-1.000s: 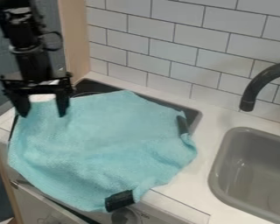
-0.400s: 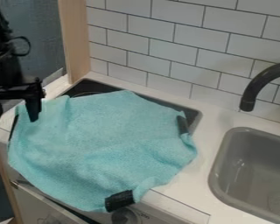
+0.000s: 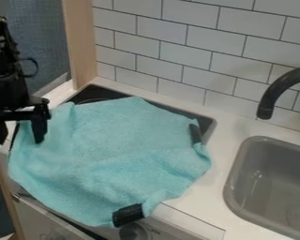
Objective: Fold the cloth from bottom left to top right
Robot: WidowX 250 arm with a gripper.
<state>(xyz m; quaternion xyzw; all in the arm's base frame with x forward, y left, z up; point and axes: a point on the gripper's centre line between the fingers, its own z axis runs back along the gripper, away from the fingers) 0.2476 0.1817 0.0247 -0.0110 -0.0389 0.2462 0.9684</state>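
Covering most of a dark stovetop [image 3: 101, 93], a rumpled turquoise cloth [image 3: 108, 150] lies spread and unfolded across the left part of a white counter [image 3: 231, 129], its lower edge drooping over the front. The robot's black pincer [image 3: 18, 139] hangs at the cloth's upper left edge, fingers spread apart, the one nearer the cloth in front of its fabric. The arm blocks part of the view at far left, where it stands before a blue-gray surface [image 3: 36, 40] beside a pale wooden post [image 3: 80, 47]. One dark piece [image 3: 127, 214] juts from the cloth's bottom edge, close above a round knob [image 3: 134, 232] on the front panel; another dark patch [image 3: 196, 133] shows at its right edge, where the fabric bunches. To the right, a gray sink [image 3: 239, 157] is set into the counter, well apart from the cloth, and a dark curved faucet [image 3: 278, 91] reaches in from the picture's right side. White brick-shaped tiles [image 3: 183, 37] line the wall behind, and the stovetop's black rim pokes out along the cloth's upper side.
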